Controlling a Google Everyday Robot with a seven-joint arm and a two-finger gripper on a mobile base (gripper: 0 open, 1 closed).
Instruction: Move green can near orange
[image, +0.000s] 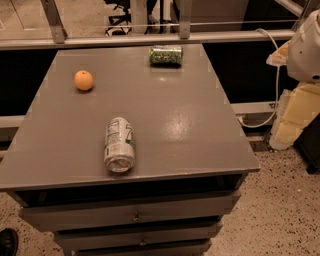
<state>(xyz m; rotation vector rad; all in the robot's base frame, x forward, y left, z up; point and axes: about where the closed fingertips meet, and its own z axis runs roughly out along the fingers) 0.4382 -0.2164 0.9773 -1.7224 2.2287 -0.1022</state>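
Note:
The green can (166, 55) lies on its side near the far edge of the grey table (190, 125), right of centre. The orange (84, 80) sits at the far left of the tabletop, well apart from the green can. My gripper is in view at the right edge, open. A white rounded part of my arm (306, 47) shows at the upper right edge, off to the right of the table and away from both things.
A white-and-silver can with green markings (119, 144) lies on its side near the table's front left. Drawers (135, 217) sit under the top. A railing (150, 40) runs behind the table. A white cable (276, 85) and my gripper's yellowish finger pads are at the right.

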